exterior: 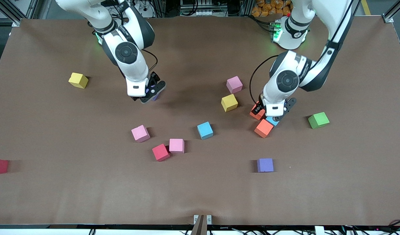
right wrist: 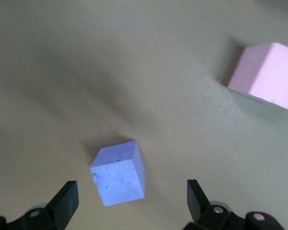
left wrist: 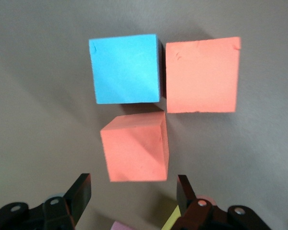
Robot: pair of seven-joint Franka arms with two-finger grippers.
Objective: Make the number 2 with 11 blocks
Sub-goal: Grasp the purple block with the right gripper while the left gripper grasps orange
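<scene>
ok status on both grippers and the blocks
Left gripper open, empty, over an orange block beside a blue block and second orange. Right gripper open over a purple block. Blocks scattered, no 2 yet. Nothing in the way.

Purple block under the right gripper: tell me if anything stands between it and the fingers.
Nothing visible does. The right gripper hangs open over the purple block, which lies alone on bare table; the nearest pink block sits well apart.

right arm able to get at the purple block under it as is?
Probably yes. The right end effector hangs open right over the purple block, fingers wider than the cube, and nothing crowds it; the nearest pink block sits well clear.
</scene>
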